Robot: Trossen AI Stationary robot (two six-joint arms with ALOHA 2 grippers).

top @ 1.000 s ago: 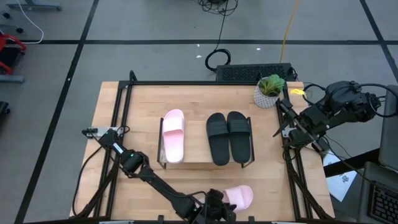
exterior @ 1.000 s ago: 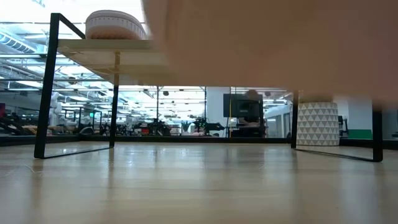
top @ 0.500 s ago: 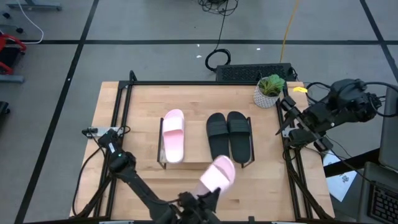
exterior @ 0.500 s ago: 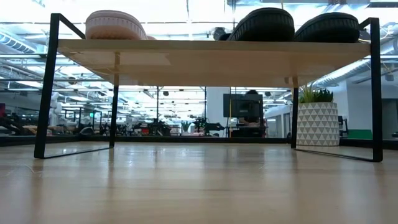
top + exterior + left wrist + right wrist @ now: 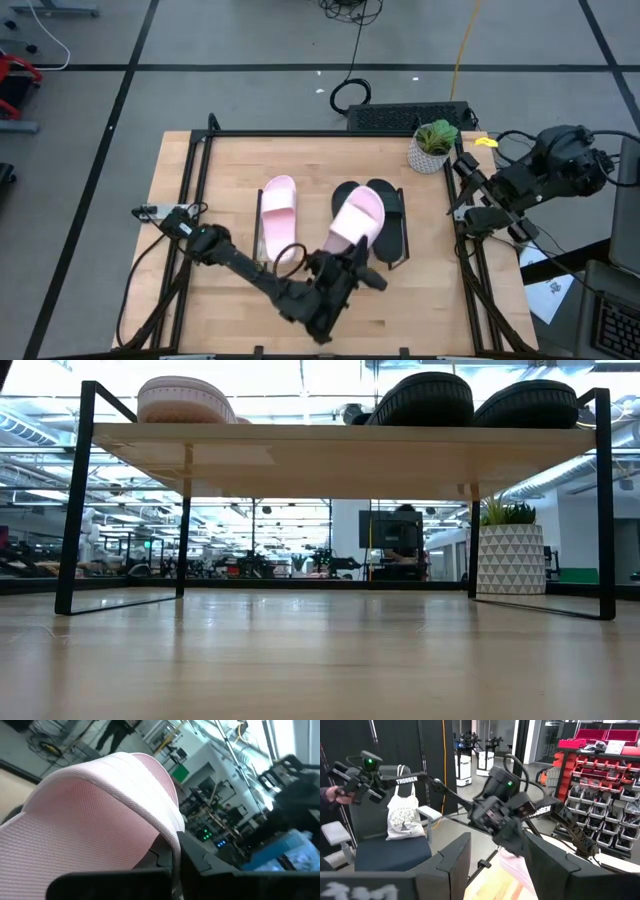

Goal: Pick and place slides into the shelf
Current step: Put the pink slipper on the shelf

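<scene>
Carrying second pink slide (image 5: 356, 216) over shelf (image 5: 318, 252), left gripper (image 5: 345, 268) pinching it; right gripper (image 5: 468, 200) parked, jaws half-spread. Next we need lowering beside first pink slide (image 5: 279, 217).

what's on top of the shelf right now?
On the shelf: one pink slide at its left and the black pair at its right. The left gripper holds the second pink slide above the black pair, covering most of one black slide.

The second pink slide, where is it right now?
In the high view, the second pink slide is held by the left end effector above the shelf, overlapping the black slides.
</scene>
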